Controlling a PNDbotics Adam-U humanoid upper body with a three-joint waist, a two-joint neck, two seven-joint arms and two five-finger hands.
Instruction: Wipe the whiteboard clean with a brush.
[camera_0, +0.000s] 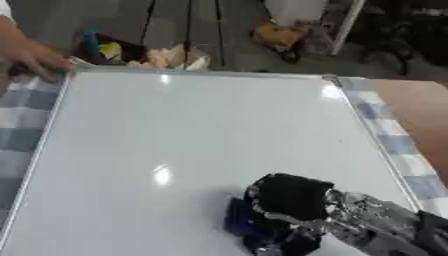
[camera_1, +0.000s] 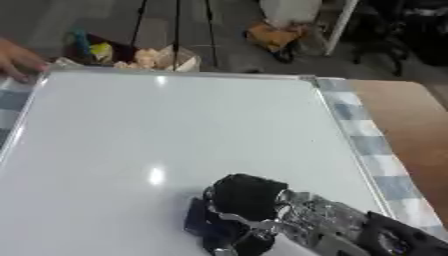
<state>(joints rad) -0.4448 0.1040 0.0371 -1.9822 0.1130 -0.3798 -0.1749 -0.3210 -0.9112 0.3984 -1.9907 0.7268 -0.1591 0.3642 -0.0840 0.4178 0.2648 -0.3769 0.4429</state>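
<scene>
The whiteboard lies flat on a checked tablecloth over the wooden table. The right robot hand, fingers curled, clamps a dark blue brush against the board's near part. A person's hand touches the far left corner.

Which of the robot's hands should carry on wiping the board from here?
The right hand, I'd say. It rests on the whiteboard near the bottom edge with its fingers curled round a dark blue brush. The left hand shows in neither view, so it would need to come in and take the brush first.
</scene>
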